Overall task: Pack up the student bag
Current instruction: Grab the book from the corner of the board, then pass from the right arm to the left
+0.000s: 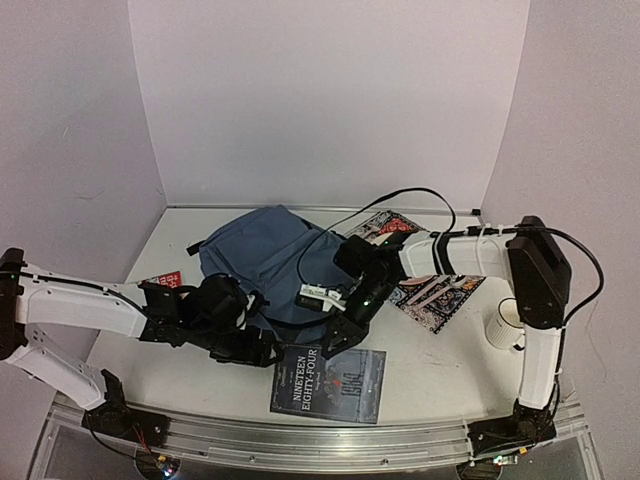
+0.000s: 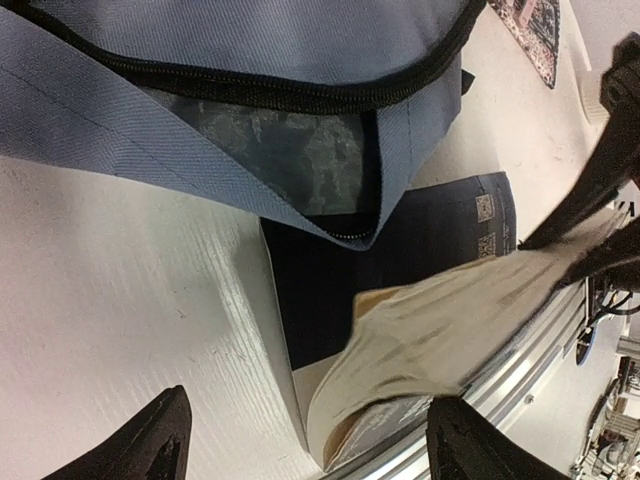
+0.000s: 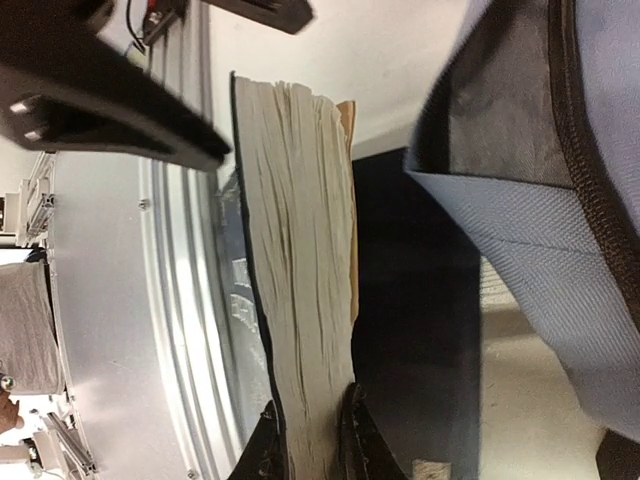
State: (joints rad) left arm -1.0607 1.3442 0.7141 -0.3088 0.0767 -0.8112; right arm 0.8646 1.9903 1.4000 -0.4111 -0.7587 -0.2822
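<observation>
White table (image 1: 440,360), book (image 1: 328,384) apparently titled NINETEEN EIGHTY-FOUR

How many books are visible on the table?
2: the Nineteen Eighty-Four book at the near edge, a red book at the left. Others may be hidden in the student bag.

Grey-blue student bag (image 1: 262,250) lies slumped at centre, black-zippered mouth apparently open toward the near side.
</observation>
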